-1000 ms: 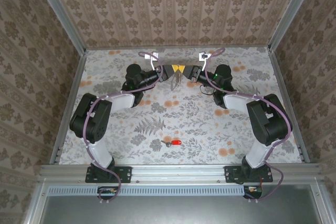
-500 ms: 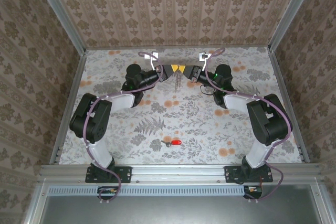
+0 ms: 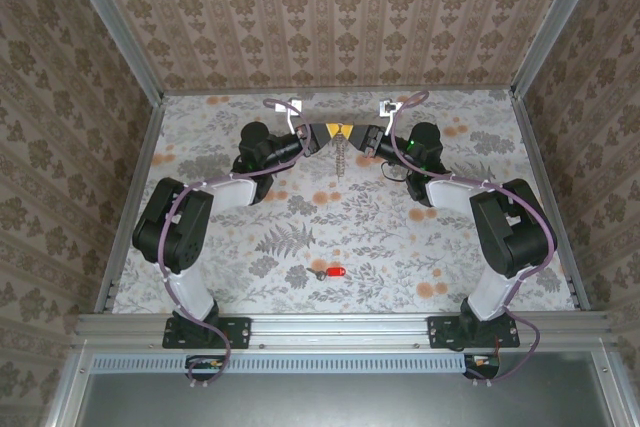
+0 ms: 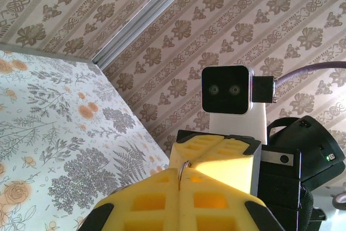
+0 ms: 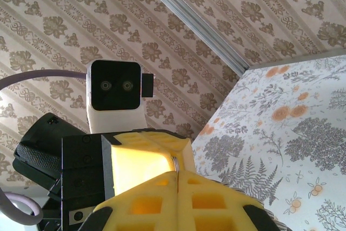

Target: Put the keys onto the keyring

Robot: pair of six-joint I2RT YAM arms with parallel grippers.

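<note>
We see the two arms meeting tip to tip at the upper centre of the top view, over the far part of the flowered surface [image 3: 250, 247]. The left tool [image 3: 326, 133] has its yellow fingers pressed flat together, and so does the right tool [image 3: 351, 133]. The two sets of tips touch each other. The keyring [image 3: 340, 154] hangs from that meeting point as a thin grey loop running down the frame, clear of both arms.

In the left wrist view, the left tool [image 4: 178, 187] at the bottom edge is closed. A thin curved bit of the keyring [image 4: 183, 169] comes out of the seam between its fingers, right against the right tool [image 4: 216, 152] facing it. In the right wrist view, the right tool [image 5: 177, 187] is likewise closed on a sliver of the keyring [image 5: 175, 162] at its seam, hard up against the left tool [image 5: 146, 155].

The red key [image 3: 335, 274] lies alone on the surface at the lower centre of the top view. It is well apart from both tools, with its silver blade pointing left.
</note>
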